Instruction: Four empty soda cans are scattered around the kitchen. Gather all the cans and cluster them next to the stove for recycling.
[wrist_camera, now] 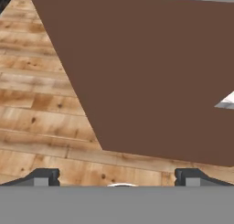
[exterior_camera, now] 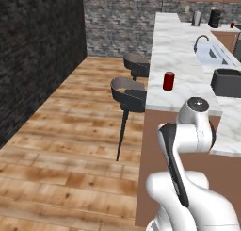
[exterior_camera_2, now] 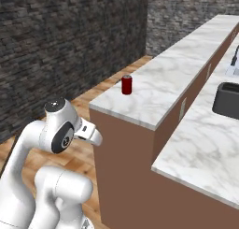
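A red soda can (exterior_camera: 168,81) stands upright near the end of the raised marble bar counter (exterior_camera: 174,51); in the right base view the can (exterior_camera_2: 126,84) is close to that counter's near corner. A second small red can (exterior_camera: 232,25) sits far back on the rear counter. In the hand view my gripper (wrist_camera: 118,178) is open, its dark fingertips (wrist_camera: 43,177) wide apart with nothing between them. It hangs low, facing the counter's brown side panel (wrist_camera: 155,72) and the wooden floor, well below the near can. The stove is out of view.
Two dark bar stools (exterior_camera: 129,95) stand on the wooden floor along the bar's left side. A sink (exterior_camera: 212,53) and a dark box-like appliance (exterior_camera: 226,82) are on the lower marble counter (exterior_camera_2: 200,148). A dark brick wall (exterior_camera: 37,51) borders the left.
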